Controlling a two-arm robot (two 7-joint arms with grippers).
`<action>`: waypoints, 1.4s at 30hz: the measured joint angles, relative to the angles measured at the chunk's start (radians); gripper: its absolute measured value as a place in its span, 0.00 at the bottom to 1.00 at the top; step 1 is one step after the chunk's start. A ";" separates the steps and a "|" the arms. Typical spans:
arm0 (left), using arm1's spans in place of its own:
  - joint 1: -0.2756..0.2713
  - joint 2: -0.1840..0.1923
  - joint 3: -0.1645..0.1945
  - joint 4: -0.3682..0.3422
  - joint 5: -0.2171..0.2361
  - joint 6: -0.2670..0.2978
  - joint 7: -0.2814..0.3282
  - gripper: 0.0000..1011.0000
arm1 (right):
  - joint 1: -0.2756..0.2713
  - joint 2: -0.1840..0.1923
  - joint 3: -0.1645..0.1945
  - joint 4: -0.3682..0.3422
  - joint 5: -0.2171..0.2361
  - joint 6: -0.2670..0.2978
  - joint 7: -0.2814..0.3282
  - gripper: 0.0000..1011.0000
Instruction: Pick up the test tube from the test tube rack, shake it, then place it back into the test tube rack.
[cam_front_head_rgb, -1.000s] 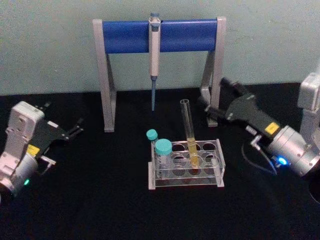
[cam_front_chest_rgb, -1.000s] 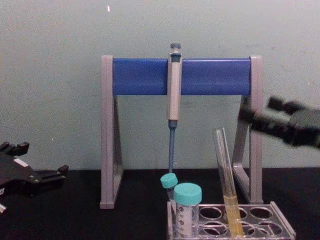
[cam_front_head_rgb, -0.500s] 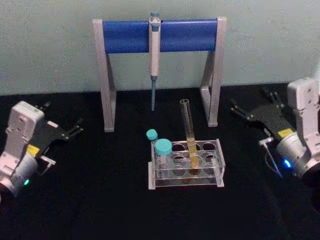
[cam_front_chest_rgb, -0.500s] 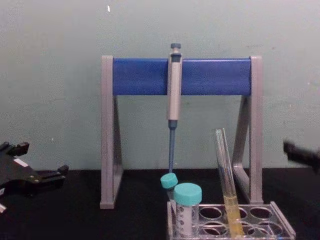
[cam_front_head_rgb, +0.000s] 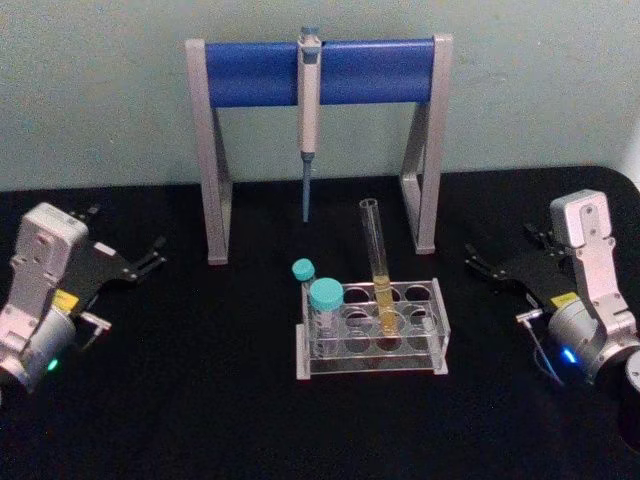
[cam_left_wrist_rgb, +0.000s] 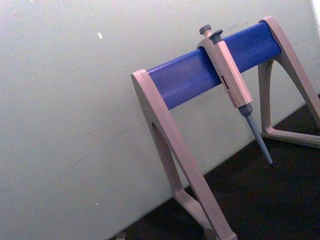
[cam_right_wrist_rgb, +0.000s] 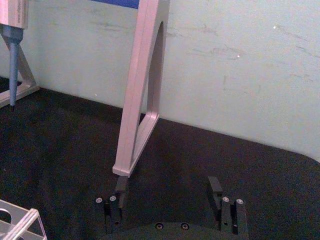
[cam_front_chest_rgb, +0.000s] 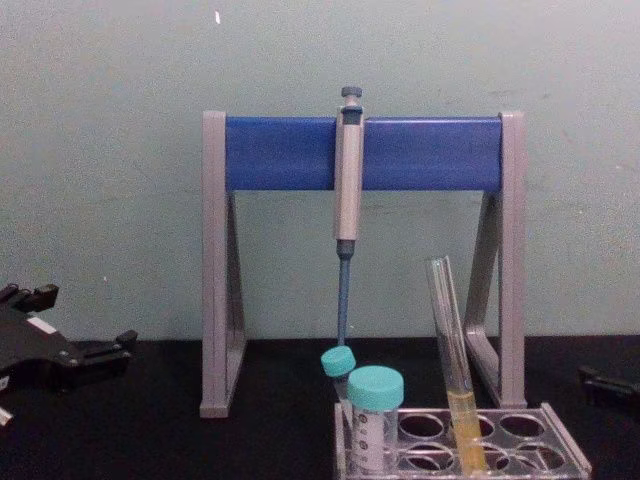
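— Standing in the test tube rack (cam_front_head_rgb: 372, 343), the test tube (cam_front_head_rgb: 378, 265) leaned slightly, its long axis near upright and its open mouth well above the rack. Which arm sat nearer?

— The right one, I'd judge. The right gripper (cam_front_head_rgb: 497, 270) lay low on the table (cam_front_head_rgb: 200, 400), well to the tube's right, fingers spread wide and empty, pointing inward. The left gripper (cam_front_head_rgb: 127, 262) lay well off to the tube's left, fingers also apart, holding nothing.

— So a grasp meant reaching inward, across to the bare glass above the rack.
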 joint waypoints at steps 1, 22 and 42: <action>0.000 0.000 0.000 0.000 0.000 0.000 0.000 0.99 | 0.000 0.000 0.000 0.000 0.000 0.000 0.000 0.99; 0.000 0.000 0.000 0.000 0.000 0.000 0.000 0.99 | 0.002 0.003 -0.002 -0.006 0.004 -0.009 0.004 0.99; 0.000 0.000 0.000 0.000 0.000 0.000 0.000 0.99 | 0.002 0.003 -0.002 -0.007 0.006 -0.011 0.004 0.99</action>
